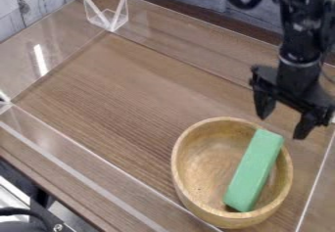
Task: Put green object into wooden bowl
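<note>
The green object [257,169], a flat bright green block, lies inside the wooden bowl [197,167], leaning against the right side of its rim. The bowl is round, light tan and sits at the front right of the table. My black gripper [285,118] hangs pointing down just above the bowl's far right rim, a little beyond the block's upper end. Its fingers are spread open and nothing sits between them.
Clear acrylic walls [53,148] fence the wooden tabletop [131,89] on the left and front. A small clear stand [105,13] sits at the back left corner. The right wall edge [327,148] runs close to the gripper.
</note>
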